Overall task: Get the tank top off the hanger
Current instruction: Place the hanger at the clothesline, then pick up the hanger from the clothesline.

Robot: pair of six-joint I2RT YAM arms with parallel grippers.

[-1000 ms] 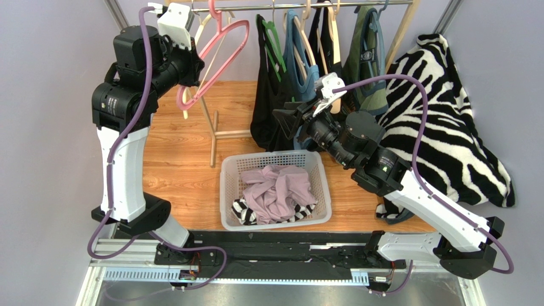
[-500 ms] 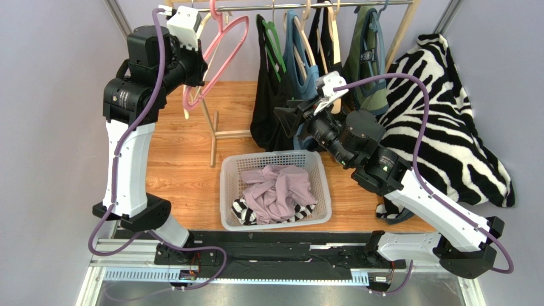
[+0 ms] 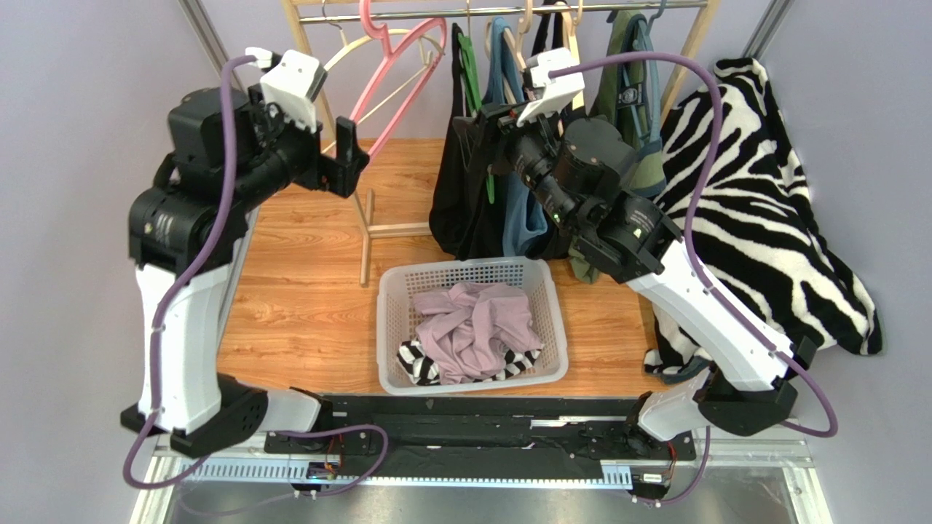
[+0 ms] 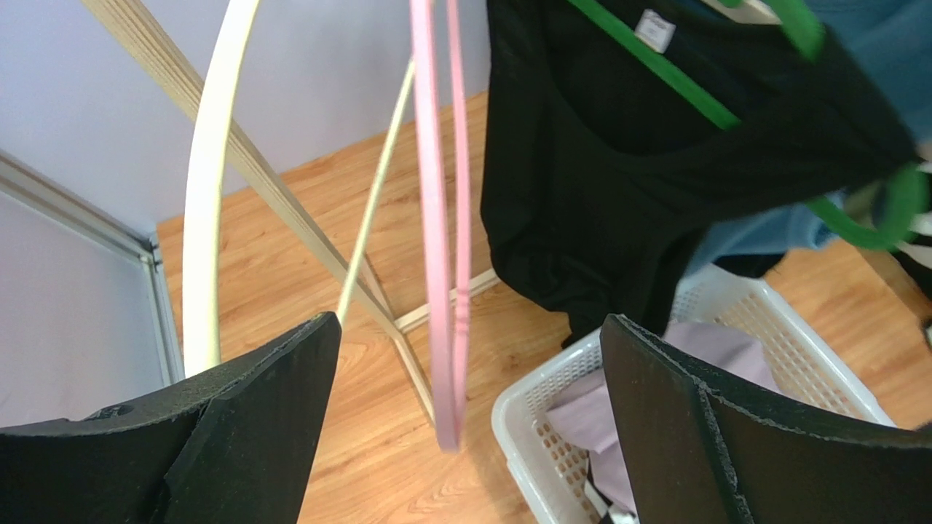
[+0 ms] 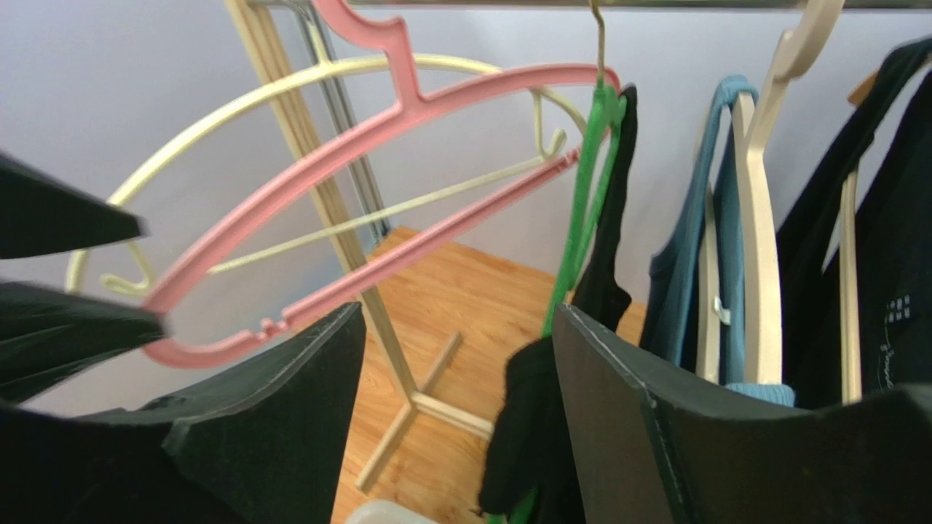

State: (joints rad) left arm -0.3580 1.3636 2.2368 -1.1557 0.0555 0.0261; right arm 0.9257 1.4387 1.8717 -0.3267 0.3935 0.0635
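A black tank top [image 3: 457,180] hangs on a green hanger [image 3: 470,66] from the rail; it also shows in the left wrist view as the black tank top [image 4: 645,175] on the green hanger [image 4: 678,79]. My right gripper [image 3: 494,142] is open around it, not yet gripping it. In the right wrist view the green hanger [image 5: 585,186] and black tank top [image 5: 615,229] sit between the fingers, close to the right one, with the gripper [image 5: 454,317] gaping. My left gripper [image 3: 341,164] is open below a bare pink hanger [image 3: 399,60], which hangs free in front of the open gripper [image 4: 470,328].
A bare cream hanger [image 4: 208,186] hangs left of the pink hanger [image 4: 438,218]. More tops on hangers [image 3: 520,109] fill the rail to the right. A white basket [image 3: 470,265] of clothes sits below. The wooden rack leg [image 3: 367,218] stands left; a zebra cloth [image 3: 755,207] lies right.
My left gripper opened, let go of the pink hanger and drew back down; the hanger now hangs on the rail. My right arm rose toward the green hanger and its jaws widened.
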